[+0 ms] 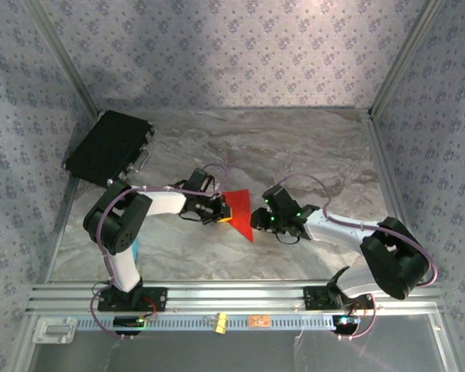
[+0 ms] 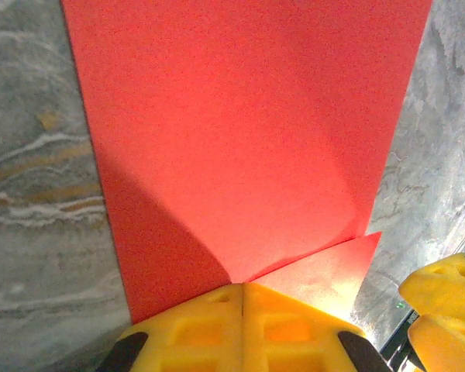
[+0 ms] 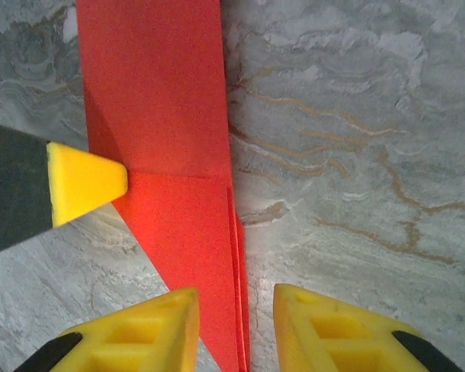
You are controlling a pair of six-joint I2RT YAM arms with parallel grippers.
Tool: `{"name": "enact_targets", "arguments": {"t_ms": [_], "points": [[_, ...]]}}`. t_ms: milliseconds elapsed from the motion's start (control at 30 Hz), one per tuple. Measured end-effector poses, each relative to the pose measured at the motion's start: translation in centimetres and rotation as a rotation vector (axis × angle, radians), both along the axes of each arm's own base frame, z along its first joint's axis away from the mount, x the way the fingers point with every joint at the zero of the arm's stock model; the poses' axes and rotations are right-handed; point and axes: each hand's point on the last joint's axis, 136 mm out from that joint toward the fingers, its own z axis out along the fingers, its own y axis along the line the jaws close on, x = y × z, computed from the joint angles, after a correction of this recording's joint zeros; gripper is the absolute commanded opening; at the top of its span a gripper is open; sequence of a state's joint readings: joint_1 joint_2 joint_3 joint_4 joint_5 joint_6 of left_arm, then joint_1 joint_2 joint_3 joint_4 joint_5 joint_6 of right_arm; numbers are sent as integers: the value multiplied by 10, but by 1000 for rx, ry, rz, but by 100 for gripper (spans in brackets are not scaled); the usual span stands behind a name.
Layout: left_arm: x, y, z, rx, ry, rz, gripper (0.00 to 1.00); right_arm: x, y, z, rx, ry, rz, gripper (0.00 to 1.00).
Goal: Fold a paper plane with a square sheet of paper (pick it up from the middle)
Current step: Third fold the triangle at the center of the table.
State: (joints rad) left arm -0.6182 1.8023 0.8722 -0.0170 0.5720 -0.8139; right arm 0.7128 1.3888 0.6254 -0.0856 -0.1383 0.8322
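- Lying flat near the middle of the counter [image 1: 294, 147]: the square sheet of paper [image 1: 240, 211], bright red, partly folded; in the top view narrowing to a point at its near end.
- From the left wrist, spreading away as a broad red panel with creases running in toward the camera; a small triangular flap folded over at the near right corner.
- From the right wrist, tapering toward the camera, with stacked layers along its right edge and a crease across its width.
- Shut tight at the sheet's left edge: the left pincer [image 2: 242, 288], yellow fingers pressed together with no gap, tip touching the red surface where the creases meet; cannot tell whether any paper is pinched between them.
- Standing partly open at the sheet's near right end: the right pincer [image 3: 236, 293], one yellow finger on each side of the narrow end, gripping nothing.
- Both pincers close together in the top view, with the sheet between them.
- Well apart at the far left corner of the counter: a black case [image 1: 108, 146].
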Motion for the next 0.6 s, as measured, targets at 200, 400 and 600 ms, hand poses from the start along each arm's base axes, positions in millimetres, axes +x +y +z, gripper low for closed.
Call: {"name": "enact_targets", "arguments": {"t_ms": [200, 400, 600], "points": [[-1, -1, 13, -9, -31, 10, 10, 5, -3, 1, 20, 1, -23, 39], [3, 2, 26, -6, -73, 28, 17, 5, -3, 2, 31, 4, -20, 46], [11, 10, 39, -4, -118, 56, 26, 4, -1, 5, 52, -7, -11, 48]]}}
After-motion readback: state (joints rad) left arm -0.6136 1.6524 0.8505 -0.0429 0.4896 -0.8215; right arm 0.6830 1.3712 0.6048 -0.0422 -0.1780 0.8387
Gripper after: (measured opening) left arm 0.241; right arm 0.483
